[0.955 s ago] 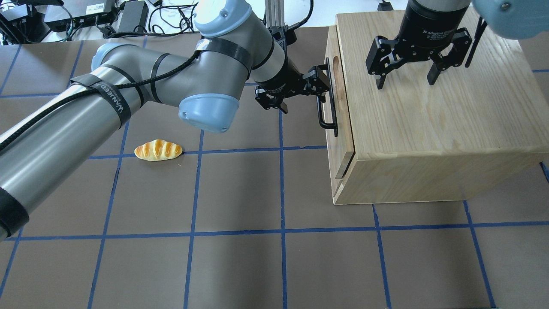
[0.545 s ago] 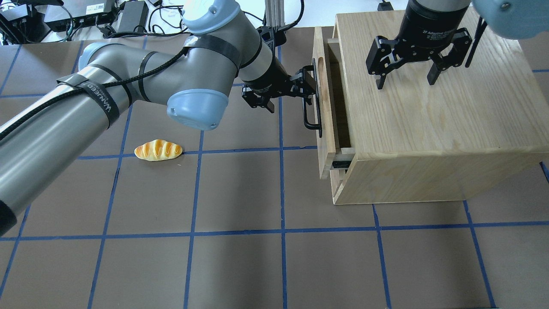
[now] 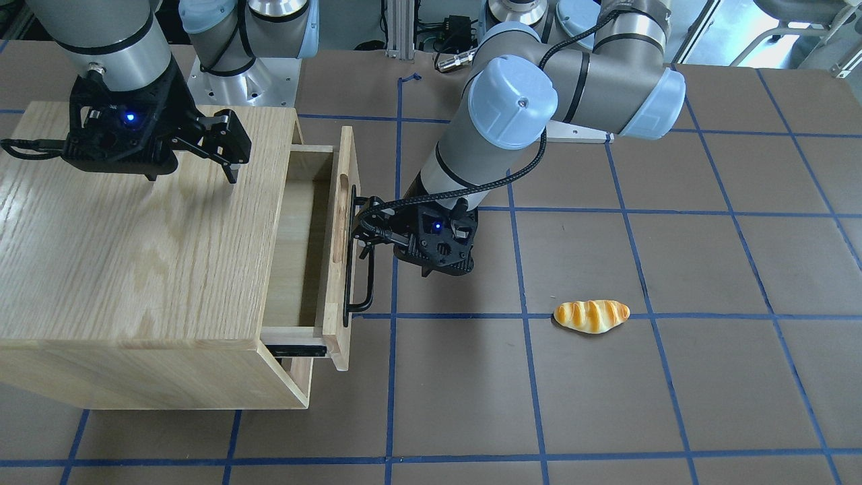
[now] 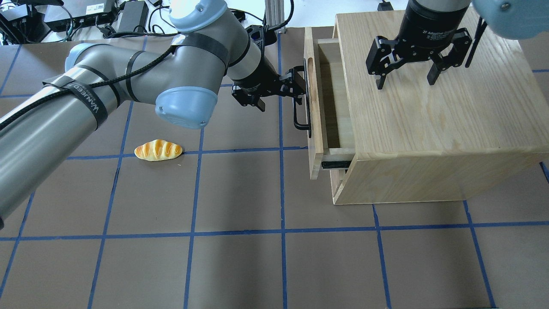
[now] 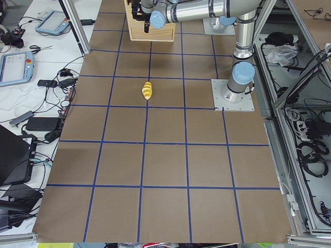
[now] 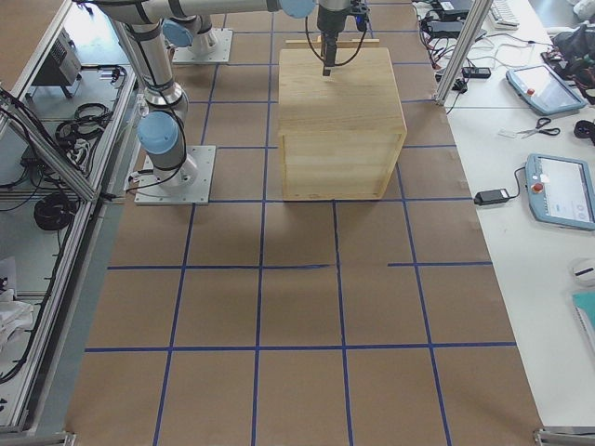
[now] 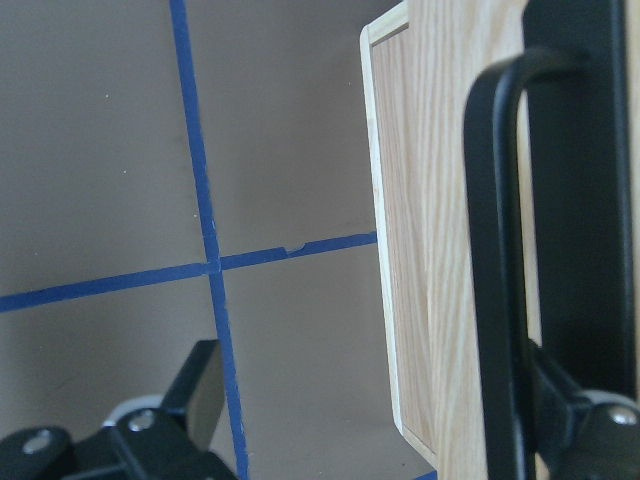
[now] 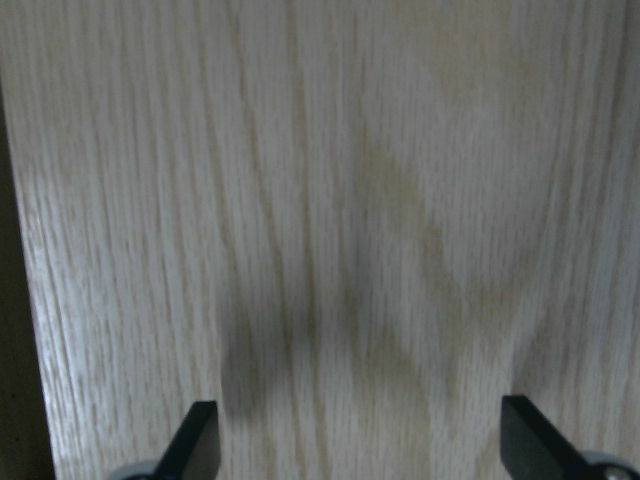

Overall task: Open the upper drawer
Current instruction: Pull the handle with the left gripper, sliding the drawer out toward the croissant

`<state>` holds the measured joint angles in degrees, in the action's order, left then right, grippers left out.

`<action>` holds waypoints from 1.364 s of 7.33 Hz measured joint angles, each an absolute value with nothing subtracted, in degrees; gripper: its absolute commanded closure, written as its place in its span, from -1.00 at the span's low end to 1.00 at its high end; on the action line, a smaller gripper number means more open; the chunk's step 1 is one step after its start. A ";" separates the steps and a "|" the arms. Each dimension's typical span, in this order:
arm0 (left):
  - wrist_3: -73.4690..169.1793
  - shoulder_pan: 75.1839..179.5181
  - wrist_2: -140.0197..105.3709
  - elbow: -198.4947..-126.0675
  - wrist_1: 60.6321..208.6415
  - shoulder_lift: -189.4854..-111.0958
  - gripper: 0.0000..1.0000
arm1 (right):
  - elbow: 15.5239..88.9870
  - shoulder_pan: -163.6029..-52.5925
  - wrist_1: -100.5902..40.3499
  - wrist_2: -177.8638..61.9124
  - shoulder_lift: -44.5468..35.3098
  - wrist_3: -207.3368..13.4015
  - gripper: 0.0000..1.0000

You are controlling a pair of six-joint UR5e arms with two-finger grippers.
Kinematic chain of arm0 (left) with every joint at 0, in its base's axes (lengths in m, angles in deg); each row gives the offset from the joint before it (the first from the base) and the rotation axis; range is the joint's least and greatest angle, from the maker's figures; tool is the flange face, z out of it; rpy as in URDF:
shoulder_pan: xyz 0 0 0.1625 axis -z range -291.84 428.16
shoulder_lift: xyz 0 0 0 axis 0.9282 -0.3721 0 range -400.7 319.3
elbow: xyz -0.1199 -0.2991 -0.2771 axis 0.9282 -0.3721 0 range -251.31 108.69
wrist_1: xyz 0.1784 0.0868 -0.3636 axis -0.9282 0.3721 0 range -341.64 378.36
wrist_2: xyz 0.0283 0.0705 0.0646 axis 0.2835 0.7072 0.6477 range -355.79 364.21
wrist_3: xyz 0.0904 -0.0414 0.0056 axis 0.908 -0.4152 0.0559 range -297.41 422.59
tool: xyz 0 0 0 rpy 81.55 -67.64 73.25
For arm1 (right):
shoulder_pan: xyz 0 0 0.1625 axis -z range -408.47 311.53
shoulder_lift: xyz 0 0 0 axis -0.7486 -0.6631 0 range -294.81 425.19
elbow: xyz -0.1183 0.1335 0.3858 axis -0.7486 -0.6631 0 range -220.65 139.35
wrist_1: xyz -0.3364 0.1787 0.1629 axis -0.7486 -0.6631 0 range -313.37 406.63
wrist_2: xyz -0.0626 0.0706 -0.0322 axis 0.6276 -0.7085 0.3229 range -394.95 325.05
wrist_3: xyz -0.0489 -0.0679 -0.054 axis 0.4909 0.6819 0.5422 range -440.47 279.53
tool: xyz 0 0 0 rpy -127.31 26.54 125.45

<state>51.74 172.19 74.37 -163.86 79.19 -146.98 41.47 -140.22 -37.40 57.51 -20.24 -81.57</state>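
The upper drawer [image 4: 316,107] is pulled partly out of the oak cabinet [image 4: 429,128], so its pale interior [image 4: 336,98] and a black side rail show. It also shows in the front-facing view [image 3: 340,222]. My left gripper [image 4: 281,94] is open and points down beside the drawer front. One finger [image 7: 580,420] is hooked behind the long black bar handle [image 7: 490,250], and the other finger [image 7: 200,390] hangs free over the table. My right gripper [image 4: 406,81] is open and empty, just above the cabinet top [image 8: 320,200].
A bread roll [image 4: 158,150] lies on the brown taped table left of the cabinet, well apart from the drawer. Cables and boxes lie along the far edge [image 4: 85,17]. The lower drawer front [image 4: 339,182] sits flush under the open drawer.
The upper drawer has slid out to the view's left, from almost shut to partly open. My left gripper moved left with the handle. The right gripper has not moved.
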 measured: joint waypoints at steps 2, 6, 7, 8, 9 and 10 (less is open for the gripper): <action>53.85 170.64 74.35 -165.27 79.63 -145.73 -1.00 | 41.47 -140.20 -37.40 57.51 -20.24 -81.60 -1.00; 57.98 168.26 74.38 -166.76 79.84 -144.29 -1.00 | 41.46 -140.21 -37.40 57.51 -20.24 -81.60 -1.00; 58.77 167.44 74.37 -166.76 79.85 -144.00 -1.00 | 41.45 -140.20 -37.40 57.51 -20.24 -81.59 -1.00; 59.79 166.42 74.35 -166.93 79.84 -143.57 -1.00 | 41.44 -140.20 -37.40 57.51 -20.24 -81.57 -1.00; 61.07 165.67 74.36 -167.42 79.85 -143.15 -1.00 | 41.44 -140.21 -37.40 57.51 -20.24 -81.59 -1.00; 62.33 165.27 74.45 -168.16 79.86 -142.84 -1.00 | 41.44 -140.22 -37.40 57.51 -20.24 -81.60 -1.00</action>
<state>62.33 165.27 74.45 -168.16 79.86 -142.84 41.44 -140.22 -37.40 57.51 -20.24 -81.60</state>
